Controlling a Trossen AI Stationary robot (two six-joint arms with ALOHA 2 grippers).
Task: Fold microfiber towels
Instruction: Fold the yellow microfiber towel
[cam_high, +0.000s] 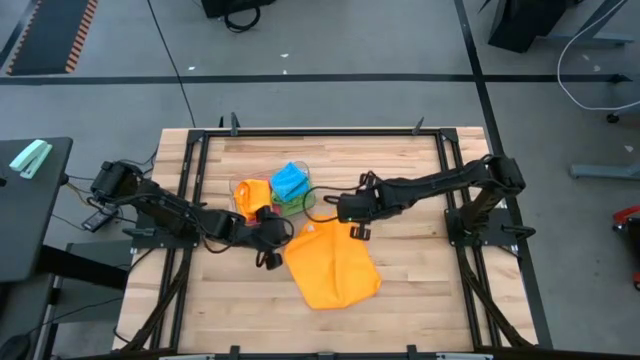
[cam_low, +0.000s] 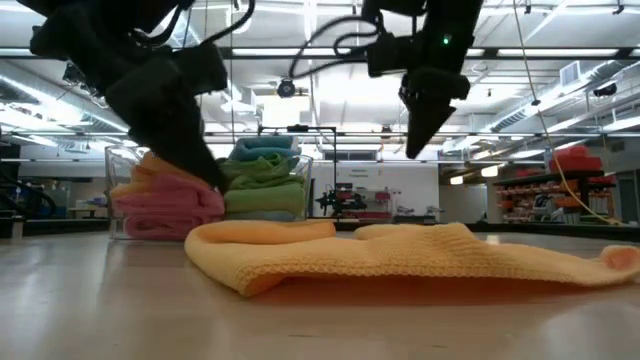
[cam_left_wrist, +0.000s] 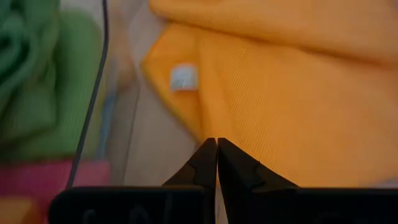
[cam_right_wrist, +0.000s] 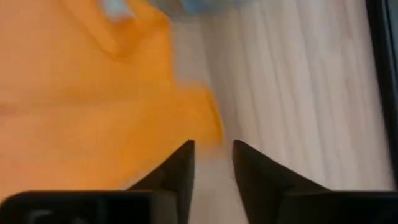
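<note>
the clenched left gripper (cam_high: 272, 238) and released right gripper (cam_high: 352, 231) flank the crumpled orange microfiber towel (cam_high: 332, 266), each holding nothing.

Two dark jointed arms with looping black cables, each pincer's fingers black, tapered wedges

No legible text is present; the white tag (cam_left_wrist: 183, 77) on the orange towel (cam_left_wrist: 292, 112) is too blurred to read.

An orange towel (cam_high: 333, 268) lies loosely folded mid-bench; blue (cam_high: 290, 180), green (cam_high: 293, 203), pink (cam_low: 170, 205) and orange (cam_high: 252, 194) towels sit heaped behind it.
</note>
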